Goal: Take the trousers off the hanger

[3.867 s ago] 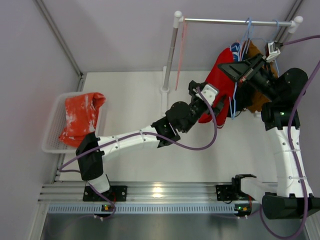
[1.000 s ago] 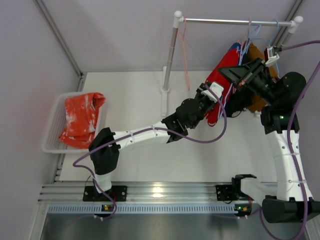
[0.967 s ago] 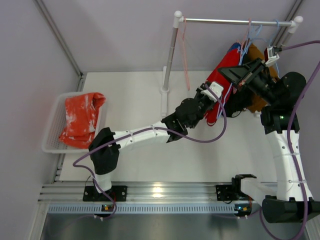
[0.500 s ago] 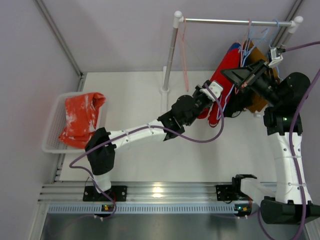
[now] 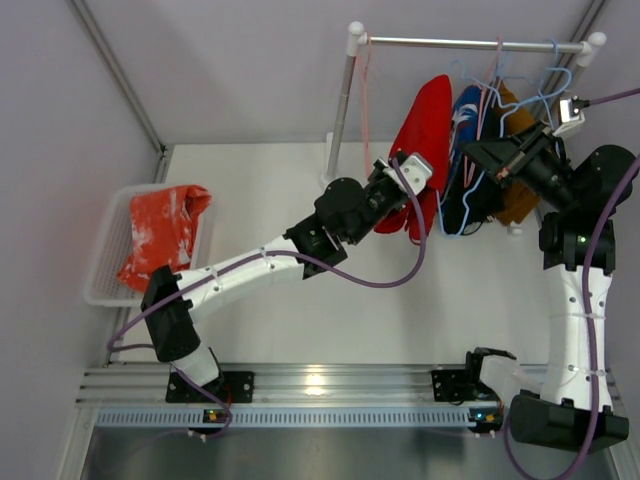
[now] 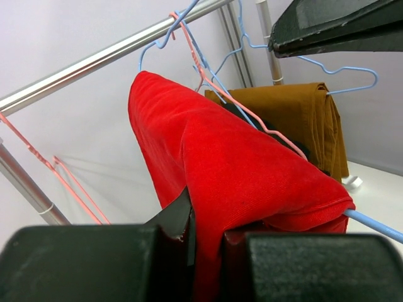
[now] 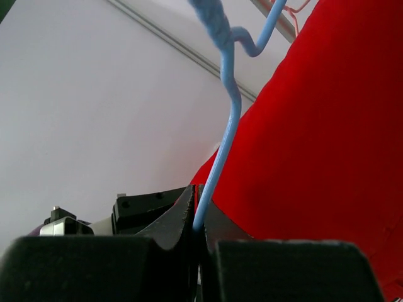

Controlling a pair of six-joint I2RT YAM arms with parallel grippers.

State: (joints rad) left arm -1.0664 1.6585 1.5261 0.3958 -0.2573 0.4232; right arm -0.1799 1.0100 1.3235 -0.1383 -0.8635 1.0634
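Note:
Plain red trousers [image 5: 428,125] hang stretched to the left of the rail's other garments. My left gripper [image 5: 408,200] is shut on their lower fold; in the left wrist view the red cloth [image 6: 227,163] fills the gap between the jaws [image 6: 208,234]. My right gripper [image 5: 478,152] is shut on a thin blue hanger wire [image 7: 230,119], pinched at the jaws [image 7: 203,226], with the red trousers [image 7: 327,126] just beyond. Blue-and-white trousers [image 5: 467,108], black trousers [image 5: 472,205] and brown trousers [image 5: 516,200] still hang to the right.
A metal rail [image 5: 470,44] on a white post [image 5: 340,110] carries blue and pink hangers [image 6: 201,56]. A white basket [image 5: 103,262] at the far left holds orange-red speckled trousers [image 5: 160,235]. Grey walls close in behind and at both sides.
My left gripper has shut on the red trousers and drawn them left, away from the other garments. My right arm has shifted slightly to the right, holding the blue hanger.

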